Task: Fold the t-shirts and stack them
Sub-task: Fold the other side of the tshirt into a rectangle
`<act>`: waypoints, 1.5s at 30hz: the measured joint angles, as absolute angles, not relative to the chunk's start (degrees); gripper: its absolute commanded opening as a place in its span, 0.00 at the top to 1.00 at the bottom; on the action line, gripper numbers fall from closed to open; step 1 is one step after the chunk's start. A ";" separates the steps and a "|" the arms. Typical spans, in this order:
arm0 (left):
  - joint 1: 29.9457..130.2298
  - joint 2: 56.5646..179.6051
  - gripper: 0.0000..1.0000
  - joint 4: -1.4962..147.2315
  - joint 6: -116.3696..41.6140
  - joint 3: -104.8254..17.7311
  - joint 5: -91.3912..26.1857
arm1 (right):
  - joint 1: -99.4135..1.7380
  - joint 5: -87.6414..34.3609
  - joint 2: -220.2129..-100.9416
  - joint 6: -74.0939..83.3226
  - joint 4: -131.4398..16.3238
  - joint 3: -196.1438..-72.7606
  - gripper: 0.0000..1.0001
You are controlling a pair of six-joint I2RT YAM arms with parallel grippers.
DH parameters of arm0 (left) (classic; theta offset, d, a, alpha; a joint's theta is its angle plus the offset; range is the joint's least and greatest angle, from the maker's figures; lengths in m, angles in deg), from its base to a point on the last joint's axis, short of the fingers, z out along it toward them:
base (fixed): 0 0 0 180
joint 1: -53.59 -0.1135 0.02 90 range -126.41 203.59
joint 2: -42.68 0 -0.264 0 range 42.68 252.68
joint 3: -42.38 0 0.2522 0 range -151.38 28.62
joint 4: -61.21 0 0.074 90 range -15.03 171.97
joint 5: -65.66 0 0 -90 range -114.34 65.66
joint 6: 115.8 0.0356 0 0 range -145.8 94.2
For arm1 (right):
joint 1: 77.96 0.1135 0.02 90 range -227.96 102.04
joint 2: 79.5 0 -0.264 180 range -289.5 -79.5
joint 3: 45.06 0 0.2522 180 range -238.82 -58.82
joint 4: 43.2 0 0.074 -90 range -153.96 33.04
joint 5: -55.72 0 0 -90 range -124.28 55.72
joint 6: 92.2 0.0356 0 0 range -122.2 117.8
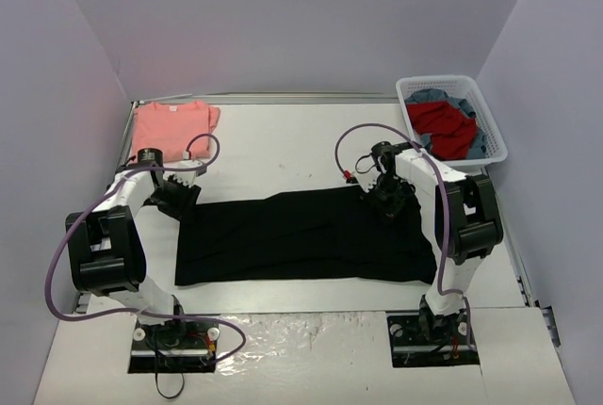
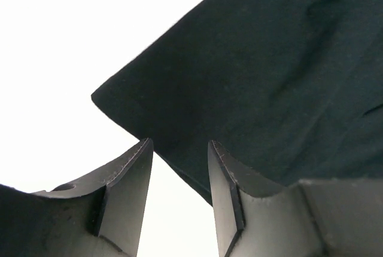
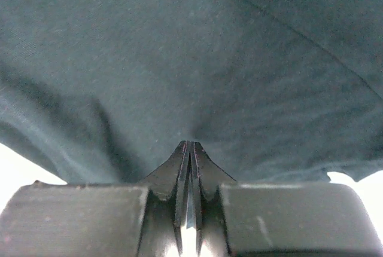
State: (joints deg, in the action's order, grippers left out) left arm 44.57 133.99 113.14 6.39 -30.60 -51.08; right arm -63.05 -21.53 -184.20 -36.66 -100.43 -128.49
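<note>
Low on black tee (image 1: 292, 240), right gripper (image 3: 190, 144) pinching.

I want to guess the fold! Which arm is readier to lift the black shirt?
Right, probably: the right gripper is shut on the black t-shirt, cloth puckered at its tips. The left gripper hangs open at a corner, empty.

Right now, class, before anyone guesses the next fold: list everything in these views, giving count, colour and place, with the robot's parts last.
black t-shirt: one, black, spread flat mid-table
pink t-shirt: one, salmon-pink, folded, far-left corner
basket: one, white, far right
red garment: one, red, in the basket
blue-grey garment: at least one, blue-grey, in the basket, partly under the red garment
table: one, white
left gripper: one, black, open at the black t-shirt's far-left corner
right gripper: one, black, shut on the black t-shirt's far-right edge
</note>
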 measured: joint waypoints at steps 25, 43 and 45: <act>44.57 138.53 0.65 111.88 4.16 -30.86 -46.93 | -65.39 -21.46 -185.93 -36.90 -97.93 -125.78 1.00; 44.57 138.58 0.93 111.85 3.98 -32.35 -46.84 | -66.50 -20.81 -186.37 -36.79 -97.65 -125.45 1.00; 44.57 138.58 0.77 111.72 3.92 -32.35 -46.49 | -66.76 -20.54 -186.45 -36.72 -97.67 -125.49 1.00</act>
